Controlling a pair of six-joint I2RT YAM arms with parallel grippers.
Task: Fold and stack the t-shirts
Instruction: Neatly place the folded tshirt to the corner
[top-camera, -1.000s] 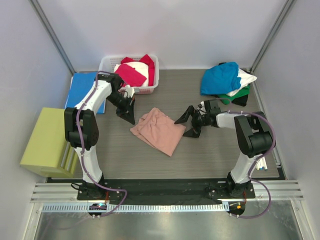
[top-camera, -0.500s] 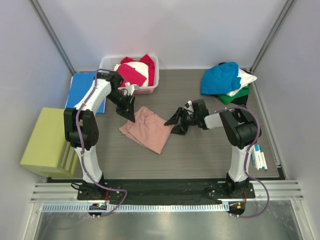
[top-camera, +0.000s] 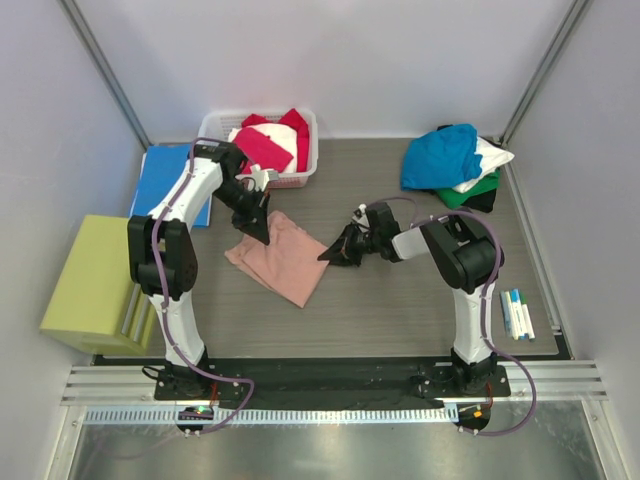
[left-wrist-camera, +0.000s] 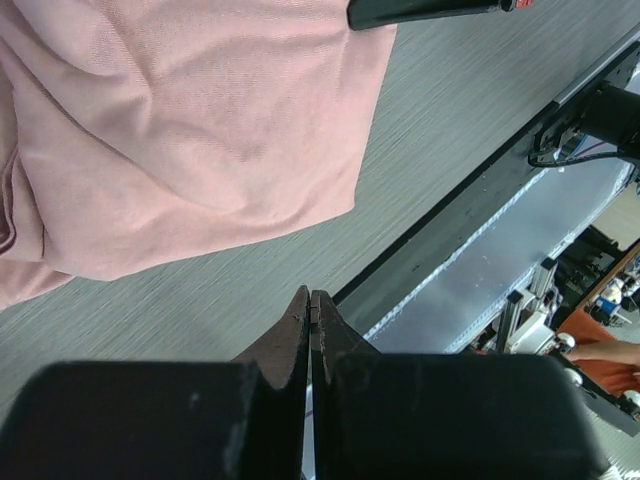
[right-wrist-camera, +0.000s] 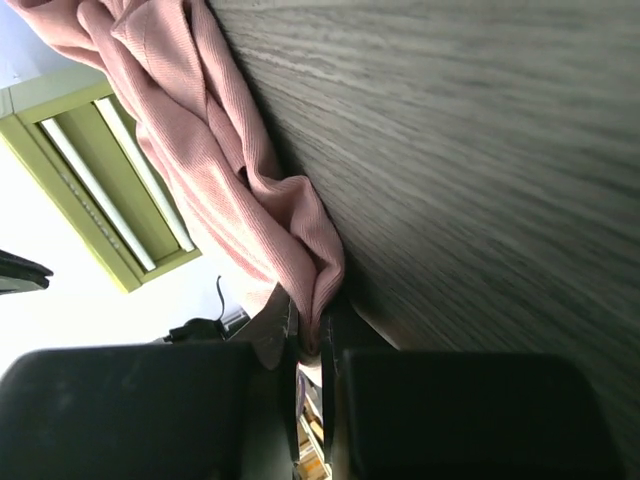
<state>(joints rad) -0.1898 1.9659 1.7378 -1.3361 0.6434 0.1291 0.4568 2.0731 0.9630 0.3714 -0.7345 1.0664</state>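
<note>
On the grey wood-grain worktop (top-camera: 400, 300), left of its middle, the dusty-pink cloth t-shirt (top-camera: 278, 262) lies rumpled in a rough diamond, with one corner pointing toward the right edge. The right tool (top-camera: 335, 256) sits at that corner, its jaws pinched on a ridge of pink fabric, so the cloth runs leftward away from it. The left tool (top-camera: 260, 232) hovers over the shirt's far corner, clamped together with nothing between its jaws. I'd judge the right arm leads any spreading pull. No print shows, and the sleeves and collar are lost in folds.
</note>
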